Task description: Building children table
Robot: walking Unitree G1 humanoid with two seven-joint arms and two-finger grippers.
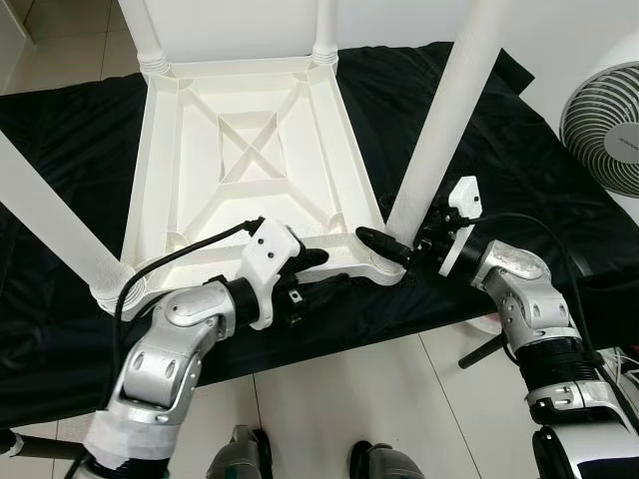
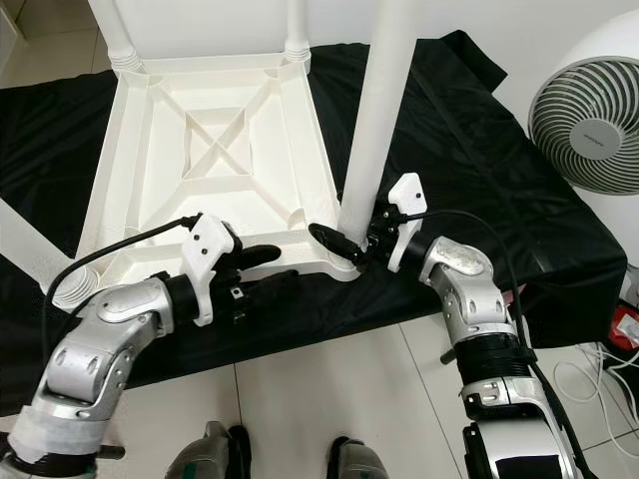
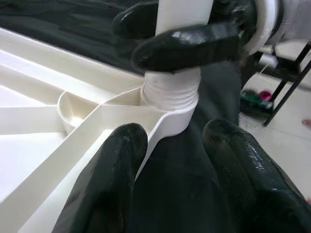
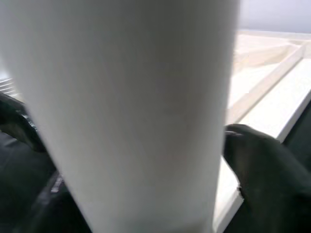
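On a black cloth [image 1: 519, 200] spread over a table top [image 1: 329, 399], white children's table [image 1: 250, 150] lies upside down, ribbed underside facing up, legs standing upward from its corners

Near right corner: leg [image 1: 439, 130] seated upright in its threaded socket at the table's corner. Right gripper [image 1: 394, 247] at the base of this leg, jaws clamped on it; one black finger in front of the leg, the other behind it, seen in left wrist view just above the threaded collar. Right wrist view: the white leg very close and blurred, a black fingertip [image 4: 257, 160] pressed against its side

Left gripper [image 1: 315, 271] at the table's near edge, just beside that same corner. Jaws apart, straddling the rim: one finger [image 3: 116, 179] lies over the white frame, the other [image 3: 243, 170] over the black cloth outside it. Nothing gripped

Other legs: near left [image 1: 60, 230] and two at far corners, all standing in their sockets

White fan [image 1: 604, 110] at the robot's right, past the cloth's edge
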